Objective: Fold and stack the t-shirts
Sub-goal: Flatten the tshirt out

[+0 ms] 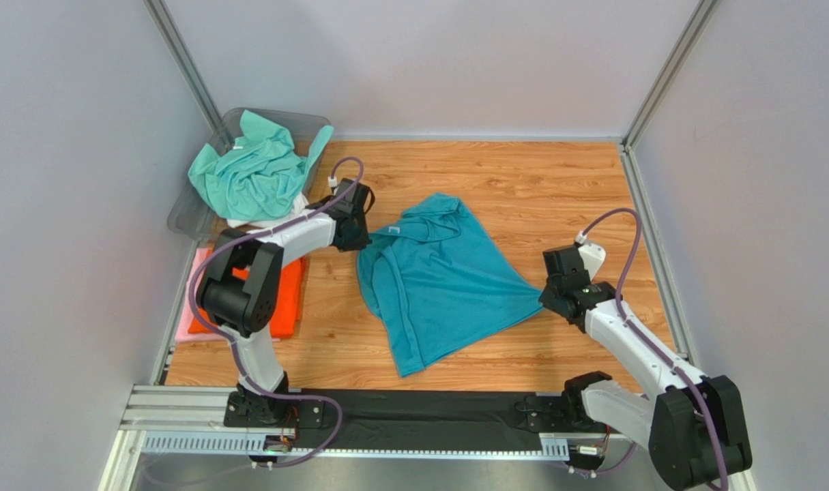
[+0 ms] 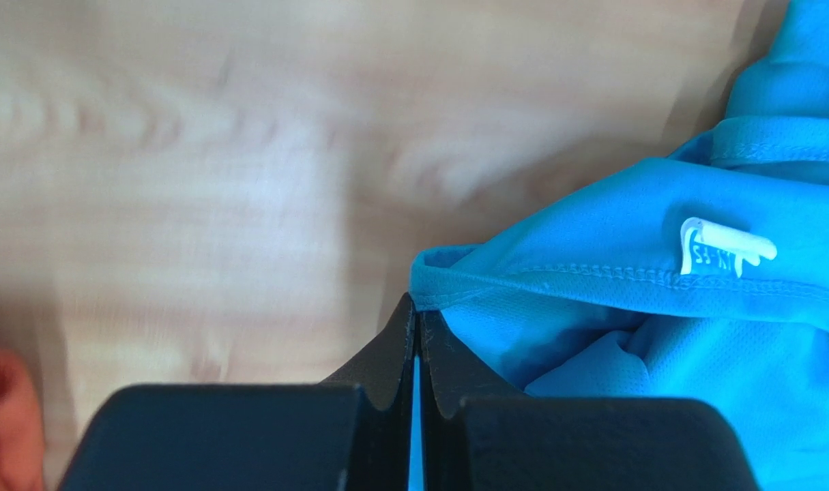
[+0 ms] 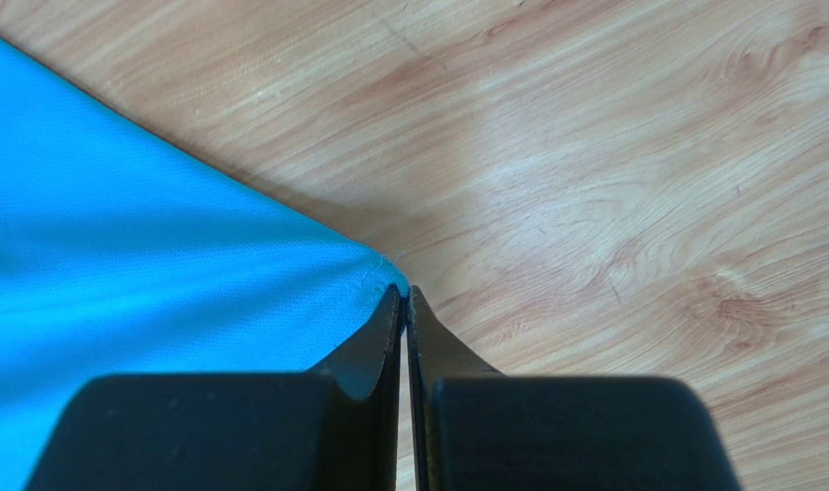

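A teal-blue t-shirt (image 1: 439,276) lies crumpled and partly spread in the middle of the wooden table. My left gripper (image 1: 359,230) is at its upper left edge, shut on a hemmed fold (image 2: 552,278) near the white neck label (image 2: 721,249); blue cloth shows between the jaws in the left wrist view (image 2: 417,307). My right gripper (image 1: 547,292) is at the shirt's right corner and is shut on that corner (image 3: 377,268), as the right wrist view (image 3: 404,295) shows. The cloth stretches between the two grippers.
A clear grey bin (image 1: 188,215) stands at the back left with a mint-green t-shirt (image 1: 254,169) heaped over it. Beside the left arm an orange t-shirt (image 1: 290,292) lies on a pale pink one (image 1: 188,327). Grey walls close in the table on three sides.
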`<action>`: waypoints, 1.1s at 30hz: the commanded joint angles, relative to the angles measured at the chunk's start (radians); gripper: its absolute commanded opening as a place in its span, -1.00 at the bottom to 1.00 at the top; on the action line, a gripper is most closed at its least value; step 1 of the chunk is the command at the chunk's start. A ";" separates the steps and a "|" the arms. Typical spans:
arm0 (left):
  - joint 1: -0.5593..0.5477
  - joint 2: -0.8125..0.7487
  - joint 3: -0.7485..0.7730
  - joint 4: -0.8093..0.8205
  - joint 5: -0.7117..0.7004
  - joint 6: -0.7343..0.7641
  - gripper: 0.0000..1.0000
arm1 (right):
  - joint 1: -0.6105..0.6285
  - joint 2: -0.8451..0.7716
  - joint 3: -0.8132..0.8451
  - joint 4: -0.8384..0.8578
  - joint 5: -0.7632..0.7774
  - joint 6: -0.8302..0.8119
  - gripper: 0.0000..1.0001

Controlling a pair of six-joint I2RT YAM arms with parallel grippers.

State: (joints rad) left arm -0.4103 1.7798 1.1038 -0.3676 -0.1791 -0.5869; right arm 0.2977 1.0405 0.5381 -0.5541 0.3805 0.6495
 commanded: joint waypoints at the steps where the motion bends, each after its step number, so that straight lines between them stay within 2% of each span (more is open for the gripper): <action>1: 0.011 0.065 0.131 0.024 0.001 0.079 -1.00 | -0.048 0.006 0.051 0.060 -0.005 -0.016 -1.00; 7: 0.034 0.125 0.327 -0.088 0.007 0.105 -0.96 | -0.095 0.007 0.062 0.054 -0.064 -0.033 -1.00; 9: 0.034 0.099 0.320 -0.115 0.044 0.113 -0.62 | -0.094 -0.022 0.054 0.052 -0.075 -0.033 -1.00; 10: 0.034 0.058 0.305 -0.119 0.059 0.111 0.09 | -0.094 -0.033 0.045 0.052 -0.084 -0.033 -1.00; 12: 0.034 -0.023 0.228 -0.125 0.102 0.095 0.35 | -0.092 -0.059 0.039 0.054 -0.101 -0.040 -1.00; 13: 0.033 -0.052 0.197 -0.128 0.115 0.088 0.60 | -0.094 -0.065 0.036 0.054 -0.104 -0.044 -1.00; 15: 0.025 -0.145 0.114 -0.158 0.141 0.067 0.68 | -0.097 -0.074 0.036 0.048 -0.114 -0.048 -1.00; 18: -0.034 -0.277 -0.004 -0.172 0.168 0.026 0.99 | -0.095 -0.077 0.030 0.046 -0.126 -0.057 -1.00; 25: -0.272 -0.491 -0.221 -0.191 0.230 -0.118 0.99 | -0.100 -0.086 0.016 0.048 -0.132 -0.079 -1.00; 26: -0.338 -0.508 -0.232 -0.182 0.233 -0.137 0.99 | -0.103 -0.089 0.013 0.048 -0.135 -0.080 -1.00; 29: -0.464 -0.493 -0.237 -0.183 0.213 -0.191 0.99 | -0.106 -0.088 0.010 0.051 -0.146 -0.086 -1.00; 33: -0.562 -0.433 -0.225 -0.180 0.204 -0.252 0.74 | -0.111 -0.088 0.003 0.052 -0.164 -0.093 -1.00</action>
State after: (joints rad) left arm -0.9344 1.3128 0.8654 -0.5556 0.0265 -0.7597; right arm 0.1932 0.9672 0.5522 -0.5335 0.2321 0.5770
